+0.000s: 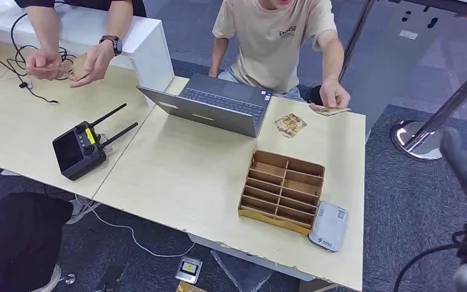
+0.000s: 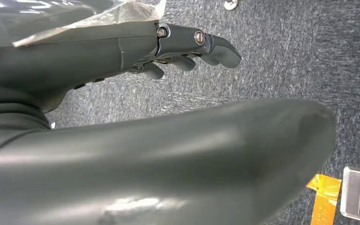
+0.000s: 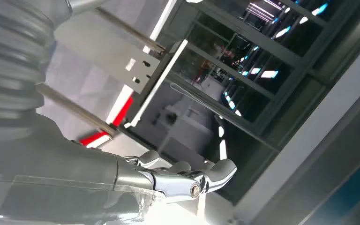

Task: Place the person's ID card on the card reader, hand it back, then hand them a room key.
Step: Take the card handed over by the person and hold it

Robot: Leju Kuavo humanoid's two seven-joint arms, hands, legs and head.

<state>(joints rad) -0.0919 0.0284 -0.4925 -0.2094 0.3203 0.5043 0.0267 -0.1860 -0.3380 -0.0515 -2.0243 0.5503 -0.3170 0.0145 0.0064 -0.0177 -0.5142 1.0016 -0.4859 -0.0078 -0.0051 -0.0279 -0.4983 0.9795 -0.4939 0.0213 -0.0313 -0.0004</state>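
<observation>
A person in a beige shirt [image 1: 280,36] sits behind the table and holds a card [image 1: 331,111] just above its far right corner. The grey card reader [image 1: 328,226] lies at the near right edge, beside a wooden slotted box [image 1: 283,190]. A small pile of patterned cards [image 1: 290,125] lies next to the laptop [image 1: 219,104]. My right hand [image 1: 462,163] is raised off the table's right side; in the right wrist view its fingers [image 3: 201,176] are stretched out and hold nothing. My left hand [image 2: 183,51] hangs over the carpet, fingers apart and holding nothing.
A black remote controller [image 1: 80,149] with antennas sits on the left table. A second person's hands [image 1: 67,61] hold cards at the far left. A stanchion base [image 1: 416,140] stands right of the table. A small device [image 1: 190,269] lies on the floor.
</observation>
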